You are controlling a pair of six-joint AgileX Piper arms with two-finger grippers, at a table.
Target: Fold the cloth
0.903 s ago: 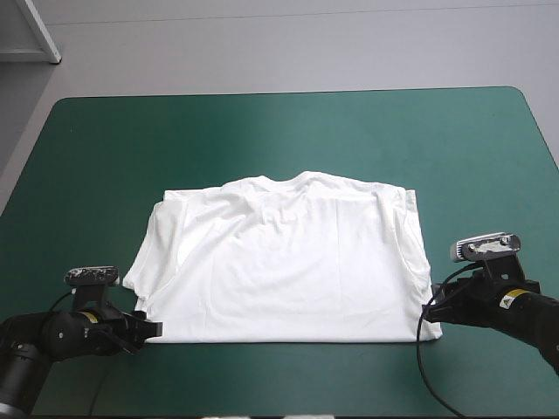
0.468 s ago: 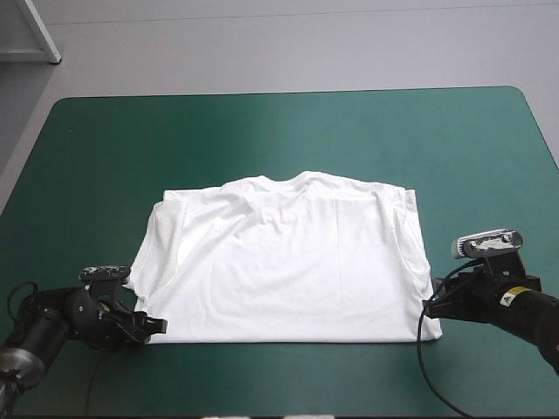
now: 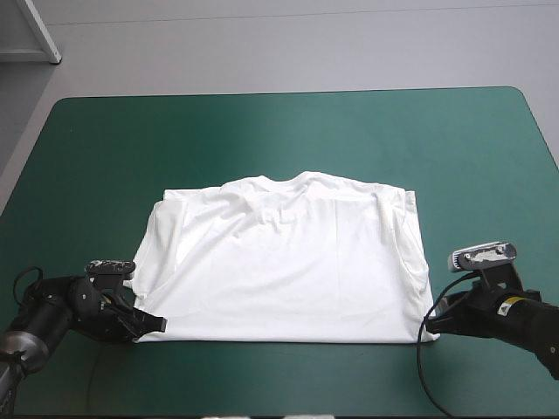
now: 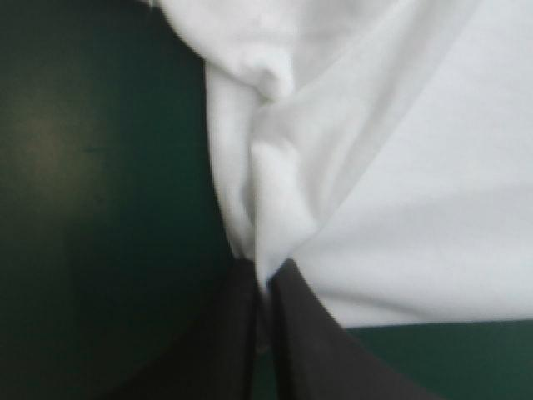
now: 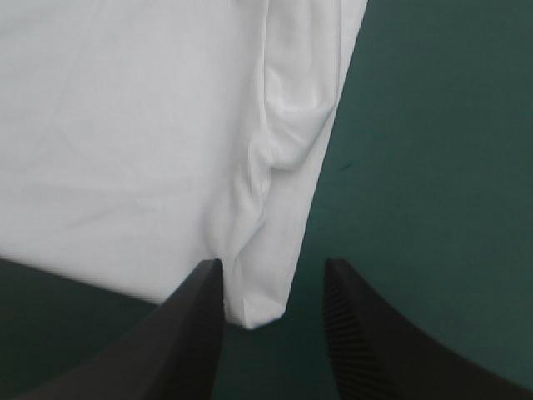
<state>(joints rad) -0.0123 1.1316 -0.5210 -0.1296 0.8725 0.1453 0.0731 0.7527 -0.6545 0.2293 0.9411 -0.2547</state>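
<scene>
Recording T-shirt (image 3: pixel 284 271) position and grip state

Lower left of the high view: the left gripper (image 3: pixel 155 324) lay low on the teal-green cover (image 3: pixel 262 131), its tip touching the T-shirt's near left corner. In the left wrist view the two black fingers (image 4: pixel 229 333) met in a narrow arch at the left gripper (image 4: pixel 265 282), clamped on a pinched ridge of white cloth that rose ahead of them. Bare cover lay on one side of the ridge and flat T-shirt (image 4: pixel 416 183) on the other.

Centre of the high view: the T-shirt was spread flat, white, neckline toward the far edge and hem toward the near edge. A fold ran along each side, with light wrinkles across the chest.

Lower right of the high view: the right gripper (image 3: pixel 434 316) sat at the near right corner, low over the cover. In the right wrist view its fingers (image 5: pixel 196 333) stood apart. The corner of the T-shirt (image 5: pixel 125 150) lay between them at the right gripper (image 5: pixel 273 275), closer to one finger.
</scene>
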